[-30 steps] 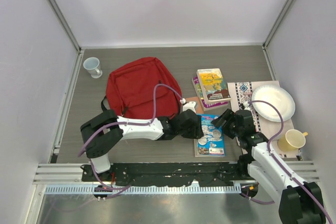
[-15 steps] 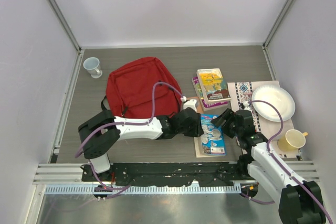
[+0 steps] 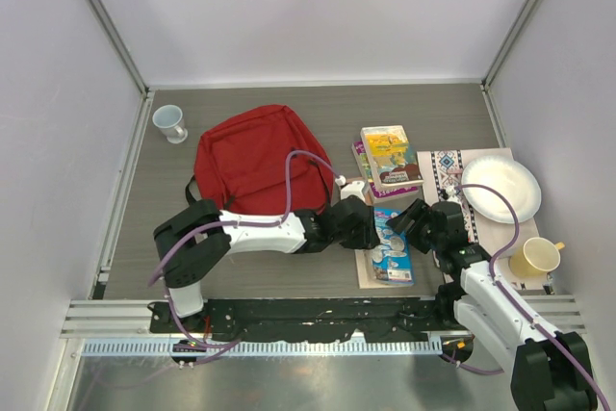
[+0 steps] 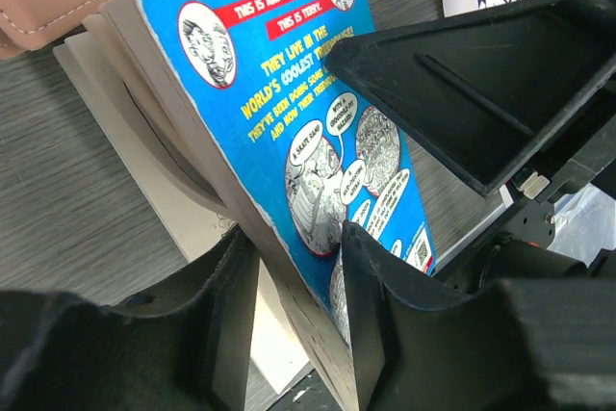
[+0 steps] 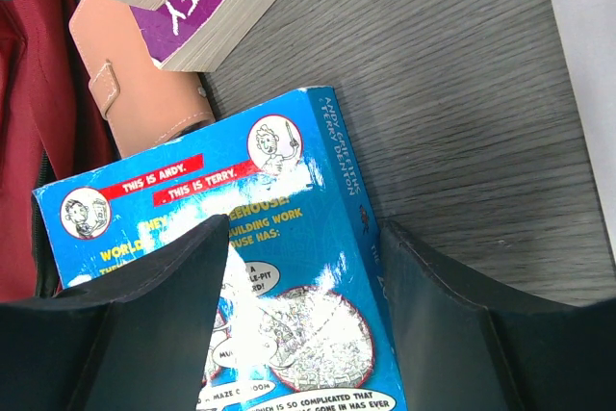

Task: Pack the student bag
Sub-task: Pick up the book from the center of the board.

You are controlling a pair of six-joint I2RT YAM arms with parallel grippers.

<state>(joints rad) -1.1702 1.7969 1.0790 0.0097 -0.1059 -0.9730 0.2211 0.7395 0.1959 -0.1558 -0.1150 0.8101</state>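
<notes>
The student bag (image 3: 250, 156) is a red backpack lying flat at the left middle of the table; its red fabric (image 5: 29, 93) shows at the left edge of the right wrist view. A blue paperback (image 3: 390, 243) lies between both arms, tilted with its left edge raised. My left gripper (image 3: 369, 228) (image 4: 294, 238) is shut on that raised page edge, one finger on the cover (image 4: 318, 141) and the other under the pages. My right gripper (image 3: 412, 223) (image 5: 303, 233) stands open over the book's (image 5: 279, 238) spine side without pinching it.
A beige notebook (image 4: 106, 141) lies under the paperback, with a tan leather case (image 5: 135, 93) beside it. A stack of books (image 3: 388, 159) sits behind. A paper plate (image 3: 500, 188) on a patterned mat (image 3: 445, 175) and a yellow cup (image 3: 537, 257) stand at the right, and a white cup (image 3: 170, 122) at the far left.
The paperback lay flat a second ago; its left edge has now come up in my left gripper, which shifted slightly right. The right arm has stayed in place.
</notes>
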